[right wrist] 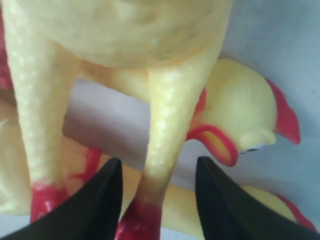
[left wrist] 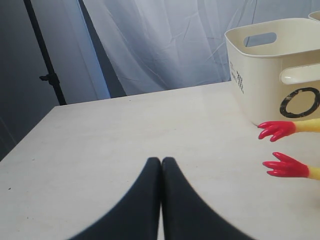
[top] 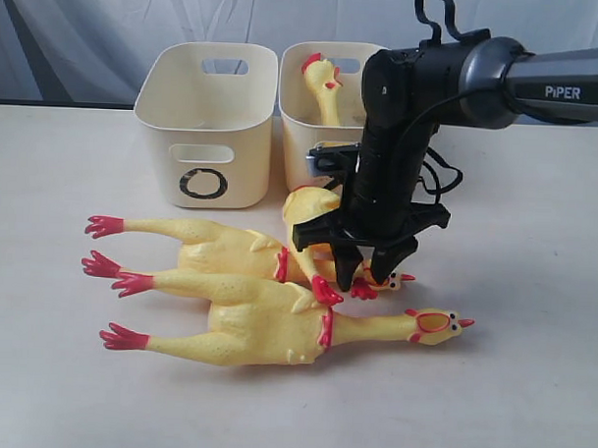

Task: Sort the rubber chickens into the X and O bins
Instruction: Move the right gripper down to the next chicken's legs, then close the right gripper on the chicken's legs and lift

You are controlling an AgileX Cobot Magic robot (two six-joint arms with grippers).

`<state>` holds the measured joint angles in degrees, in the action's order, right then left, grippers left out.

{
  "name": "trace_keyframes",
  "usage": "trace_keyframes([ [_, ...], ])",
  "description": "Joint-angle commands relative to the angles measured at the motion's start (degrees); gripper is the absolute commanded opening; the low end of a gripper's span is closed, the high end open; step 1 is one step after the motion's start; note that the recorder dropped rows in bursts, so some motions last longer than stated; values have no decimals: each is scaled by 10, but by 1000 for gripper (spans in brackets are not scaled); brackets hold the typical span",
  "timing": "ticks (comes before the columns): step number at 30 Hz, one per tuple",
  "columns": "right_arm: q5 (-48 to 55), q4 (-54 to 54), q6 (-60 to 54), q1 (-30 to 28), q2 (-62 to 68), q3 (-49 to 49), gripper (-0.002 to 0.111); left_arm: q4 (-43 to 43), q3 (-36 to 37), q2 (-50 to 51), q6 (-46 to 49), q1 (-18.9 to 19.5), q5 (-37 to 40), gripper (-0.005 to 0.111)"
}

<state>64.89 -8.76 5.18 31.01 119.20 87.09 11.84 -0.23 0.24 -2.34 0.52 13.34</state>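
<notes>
Nearest the exterior camera lies the front chicken (top: 266,331), a large one, flat on the table with red feet to the left and head to the right. It is untouched and awaits sorting.

At far left, out of the exterior view, my left gripper (left wrist: 161,161) is well above the table with its jaws pressed together and empty. I judge it parked clear of the work.

Next is the O bin (top: 247,153), upright. Nothing shows above its rim, and I cannot tell what lies inside. In front of it lies the rear chicken (top: 219,251), also large, parallel to the front chicken and touching it.

Just beside the O bin on its right stands the second bin (top: 297,135). My arm hides its front, so I cannot read its mark, though I take it for the X bin. A fourth chicken (top: 323,87) stands in it, head above the rim, so I judge that piece sorted.

Before that bin sits the small chicken (top: 309,207), legs stretched over the rear chicken's neck. My right gripper (top: 364,273) points down over those legs with its jaws about half open. The right wrist view shows one leg between the fingers and the other outside, with no squeeze applied. I judge a leg grasp is being lined up, as the leg is a slim handle.

The table (top: 530,370) is pale, matt and level. The backdrop is a grey-white curtain (left wrist: 165,45), with a black stand (left wrist: 45,75) at left.
</notes>
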Motion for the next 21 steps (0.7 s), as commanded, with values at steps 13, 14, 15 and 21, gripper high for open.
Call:
trace_keyframes([
  [13,4,-1,0,0,-1,1,-1,-2,2,-2,-1,-1,-1,0],
  [14,5,-1,0,0,-1,1,-1,-2,2,-2,-1,-1,-1,0],
  [15,7,-2,0,0,-1,1,-1,-2,2,-2,-1,-1,-1,0],
  [21,19,-2,0,0,-7,1,-1,-2,2,-2,-1,-1,-1,0],
])
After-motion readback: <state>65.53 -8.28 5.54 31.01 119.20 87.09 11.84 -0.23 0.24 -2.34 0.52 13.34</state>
